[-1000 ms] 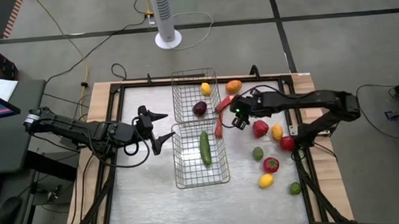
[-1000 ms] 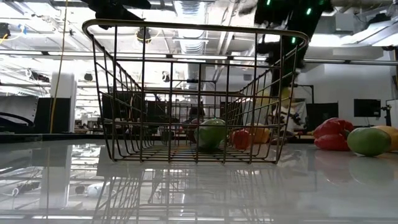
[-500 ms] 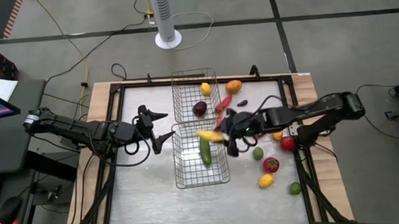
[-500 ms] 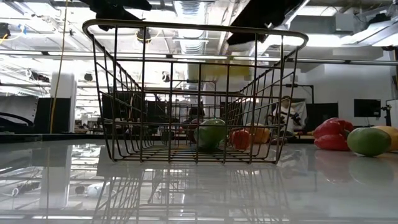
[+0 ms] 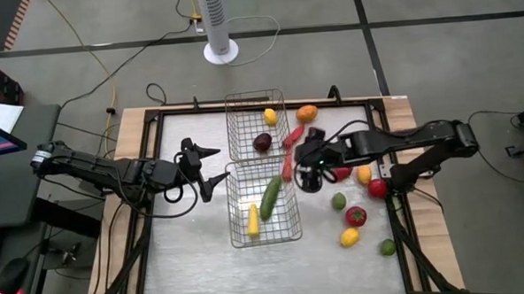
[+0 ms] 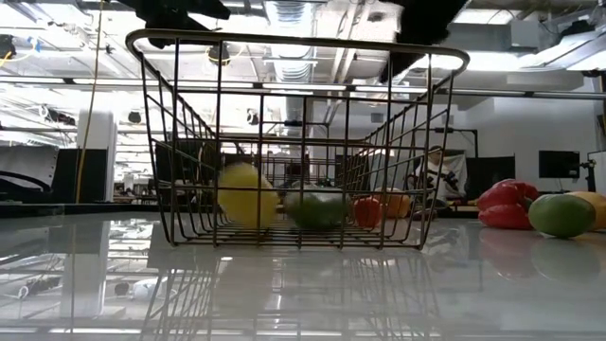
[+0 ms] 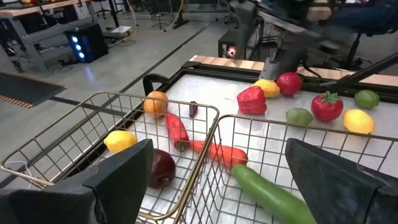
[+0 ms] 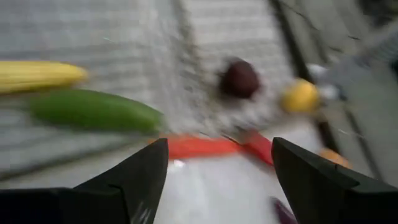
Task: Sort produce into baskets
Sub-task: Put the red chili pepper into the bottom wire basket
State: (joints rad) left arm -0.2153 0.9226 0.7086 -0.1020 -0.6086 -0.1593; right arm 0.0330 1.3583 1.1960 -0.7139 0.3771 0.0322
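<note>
Produce [image 5: 253,220] lay in the near basket [image 5: 263,240]; right gripper [image 5: 309,177], fingers spread and empty, hovered beside it, well above its rim.

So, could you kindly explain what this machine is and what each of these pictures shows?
It is a table robot with two dark arms, each ending in a two-finger gripper. One picture looks straight down, one looks level across the table, and two come from cameras on the wrists. Two wire baskets stand mid-table: the far basket holds a plum and a lemon; the near basket holds a cucumber and a long yellow piece. More toy produce lies to the right. The right gripper is open and empty beside the near basket; the left gripper waits open on its other side.
</note>
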